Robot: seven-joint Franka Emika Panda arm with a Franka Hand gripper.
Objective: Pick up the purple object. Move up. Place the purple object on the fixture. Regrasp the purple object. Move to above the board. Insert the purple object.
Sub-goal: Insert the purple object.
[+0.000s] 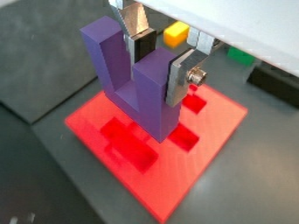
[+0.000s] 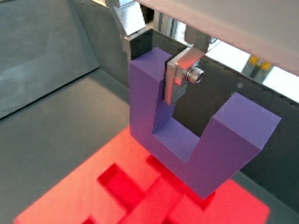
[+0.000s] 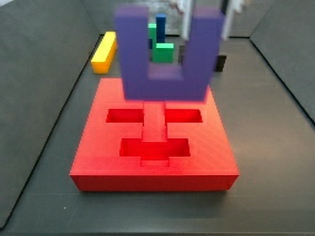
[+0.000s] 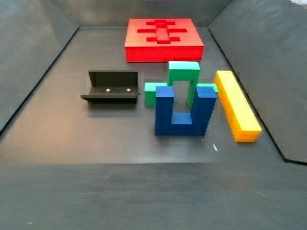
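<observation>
My gripper (image 1: 160,61) is shut on one prong of the purple object (image 1: 140,87), a U-shaped block held prongs up. It hangs well above the board (image 1: 176,184), the red slab with cross-shaped cutouts. Both wrist views show the silver fingers (image 2: 181,74) clamping that prong (image 2: 146,96). In a side view the purple object (image 3: 160,78) hovers over the far part of the board (image 3: 147,171), with the gripper (image 3: 204,23) blurred above it. Another side view shows no gripper: a bluish U-shaped block (image 4: 186,112) stands on the floor, far from the board (image 4: 166,54).
A yellow bar (image 3: 103,51) lies on the floor beyond the board's far left corner, and a green block (image 3: 161,48) stands behind the board. The dark fixture (image 4: 110,87) stands on the floor left of the green block (image 4: 182,76) and the yellow bar (image 4: 236,106).
</observation>
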